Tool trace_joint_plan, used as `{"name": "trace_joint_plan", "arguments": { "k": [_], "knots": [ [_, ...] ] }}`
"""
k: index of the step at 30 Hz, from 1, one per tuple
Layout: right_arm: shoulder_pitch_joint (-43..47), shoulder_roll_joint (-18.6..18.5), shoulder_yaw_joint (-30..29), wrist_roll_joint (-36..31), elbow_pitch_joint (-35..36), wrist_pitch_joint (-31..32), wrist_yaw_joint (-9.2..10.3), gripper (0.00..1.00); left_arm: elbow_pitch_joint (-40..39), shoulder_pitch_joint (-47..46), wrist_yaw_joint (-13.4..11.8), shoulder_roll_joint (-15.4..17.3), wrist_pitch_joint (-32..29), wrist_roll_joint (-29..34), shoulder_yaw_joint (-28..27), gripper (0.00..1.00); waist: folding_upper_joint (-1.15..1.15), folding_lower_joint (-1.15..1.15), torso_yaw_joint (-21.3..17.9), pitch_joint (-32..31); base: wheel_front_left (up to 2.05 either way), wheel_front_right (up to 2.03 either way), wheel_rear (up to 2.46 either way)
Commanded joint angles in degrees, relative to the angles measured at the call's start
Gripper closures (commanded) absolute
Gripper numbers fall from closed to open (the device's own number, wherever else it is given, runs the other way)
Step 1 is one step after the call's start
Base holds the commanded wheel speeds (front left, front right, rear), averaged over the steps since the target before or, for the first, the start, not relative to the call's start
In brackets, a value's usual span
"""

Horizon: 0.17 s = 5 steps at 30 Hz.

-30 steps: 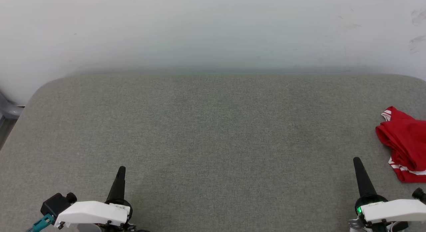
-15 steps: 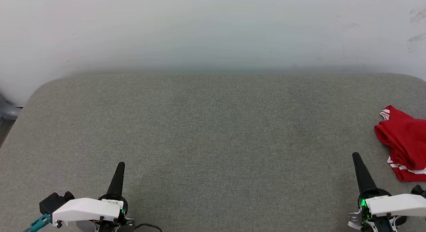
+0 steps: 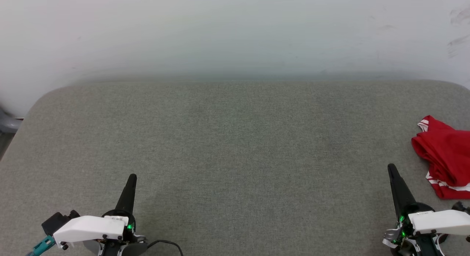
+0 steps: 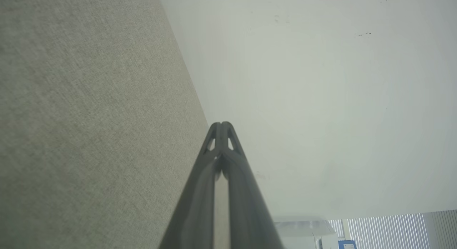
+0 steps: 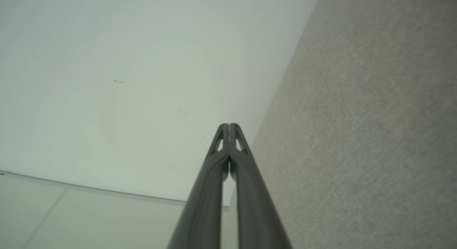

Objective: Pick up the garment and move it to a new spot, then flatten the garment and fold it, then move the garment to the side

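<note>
Right gripper (image 5: 228,125) fingertips pressed together, grey fabric surface (image 5: 364,134) right, pale wall (image 5: 125,81) left

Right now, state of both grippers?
Left gripper: closed, holding nothing.
Right gripper: closed, holding nothing; the red shirt lies apart from it, untouched.

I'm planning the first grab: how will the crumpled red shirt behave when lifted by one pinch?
The red shirt lies in soft, rumpled folds, so it will probably hang limp and unfurl. It looks thin, so likely light. On the woven grey surface, a push would likely bunch it rather than slide it.
</note>
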State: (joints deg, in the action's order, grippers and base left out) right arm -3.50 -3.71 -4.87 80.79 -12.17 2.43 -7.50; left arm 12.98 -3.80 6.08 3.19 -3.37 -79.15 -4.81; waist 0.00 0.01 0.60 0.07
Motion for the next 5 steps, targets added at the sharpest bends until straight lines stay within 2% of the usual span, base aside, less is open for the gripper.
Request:
{"name": "trace_joint_plan", "arguments": {
  "k": [1,5],
  "knots": [
    [-1.0,-0.28,-0.12,1.3,-0.1,0.36,0.01,1.0,-0.05,-1.13,0.41,-0.02,-0.32,-1.21,-0.38,1.0,0.0,0.0,-0.03,0.0,0.0,0.0,0.0],
    [-1.44,-0.24,-0.18,3.09,-0.36,0.84,0.01,1.0,0.15,-1.43,0.58,-0.05,-0.78,-3.19,-0.59,1.0,0.0,0.0,-0.11,0.02,0.0,0.0,0.0]
  ]
}}
